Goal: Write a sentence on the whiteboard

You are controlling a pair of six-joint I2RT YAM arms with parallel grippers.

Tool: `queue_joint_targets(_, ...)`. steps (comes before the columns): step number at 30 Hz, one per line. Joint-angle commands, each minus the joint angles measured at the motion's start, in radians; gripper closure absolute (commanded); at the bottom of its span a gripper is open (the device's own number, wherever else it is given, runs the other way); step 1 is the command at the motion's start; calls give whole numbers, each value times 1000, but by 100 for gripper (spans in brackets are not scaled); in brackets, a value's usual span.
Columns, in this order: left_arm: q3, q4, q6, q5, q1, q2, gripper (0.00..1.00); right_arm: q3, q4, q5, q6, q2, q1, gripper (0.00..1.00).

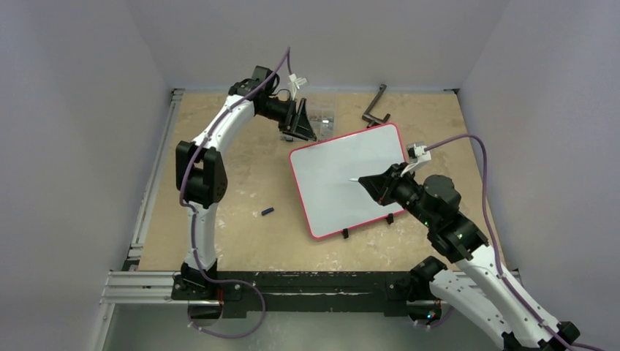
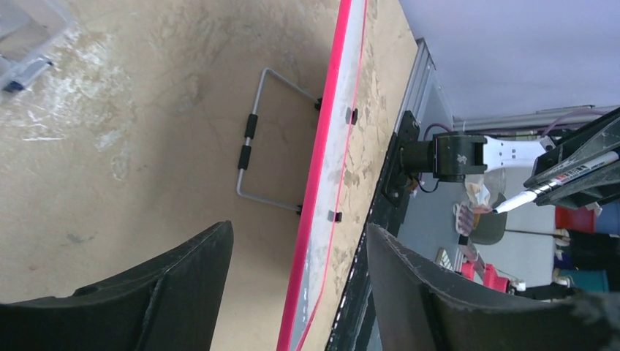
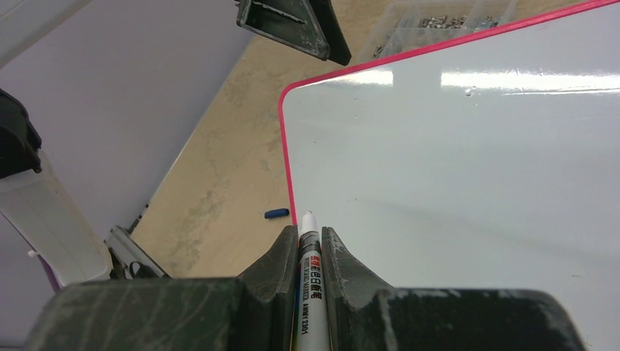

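The table (image 1: 237, 175) filled the middle of the top view. The whiteboard (image 1: 333, 194) rested on it right of centre, skewed to the table's edges, and no blue writing showed on its glossy face. The left gripper (image 1: 301, 128) sat at the board's upper left corner, its jaws spread with the red frame between them and touching neither. The right gripper (image 1: 380, 184) reached in from the lower right, clenched on a marker (image 3: 310, 267) whose tip hung over mid-board. To write well, I judge the left jaws should pinch the frame firmly first. The tip should then start nearer the upper left, leaving room to run rightward. Bare board lay all round the tip, and a small blue cap (image 1: 267, 212) lay on the table well left of the board.
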State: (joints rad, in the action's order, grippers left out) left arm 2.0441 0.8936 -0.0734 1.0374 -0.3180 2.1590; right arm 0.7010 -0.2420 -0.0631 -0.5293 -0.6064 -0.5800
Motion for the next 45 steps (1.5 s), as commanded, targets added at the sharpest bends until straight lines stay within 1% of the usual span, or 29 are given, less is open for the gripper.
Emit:
queue_joint_targets(1,34,33,49,65,-22,14,35,24,32,-12,22,15,4,100)
queue_joint_targets(5,3,10,46,72,-42,8,36,24,35,-18,23,12,5,100)
queue_joint_targets(8,-32,-42,20,68,-54,-4,42,25,34,-18,24,12,5,100)
queue_joint_targets(12,-115,-161,-52,78,-59,-34,48,29,31,-17,27,11,5,100)
queue_joint_targets(14,-133,-180,-64,77,-60,-36,52,29,27,-17,28,11,4,100)
queue_joint_targets(16,-140,-192,-69,79,-62,-33,53,29,26,-17,28,12,5,100)
queue_joint_targets(20,-141,-215,-88,86,-64,-32,59,27,26,-18,28,11,4,100)
queue_joint_targets(27,-124,-221,-99,93,-64,-44,62,23,22,-17,26,10,5,100)
queue_joint_targets(32,-107,-184,-76,93,-64,-36,73,23,24,-17,25,8,5,100)
queue_joint_targets(34,-107,-178,-71,95,-64,-37,80,24,26,-18,25,7,5,100)
queue_joint_targets(37,-106,-175,-71,91,-64,-42,94,23,26,-18,26,7,4,100)
queue_joint_targets(39,-105,-174,-71,95,-64,-44,95,23,24,-17,26,9,4,100)
queue_joint_targets(42,-109,-169,-63,103,-66,-54,92,22,25,-15,25,9,4,100)
queue_joint_targets(43,-112,-167,-58,105,-68,-59,95,21,28,-15,26,8,3,100)
queue_joint_targets(44,-116,-166,-50,105,-70,-65,99,20,30,-15,26,7,3,100)
queue_joint_targets(45,-120,-165,-43,100,-72,-74,100,19,33,-15,26,7,4,100)
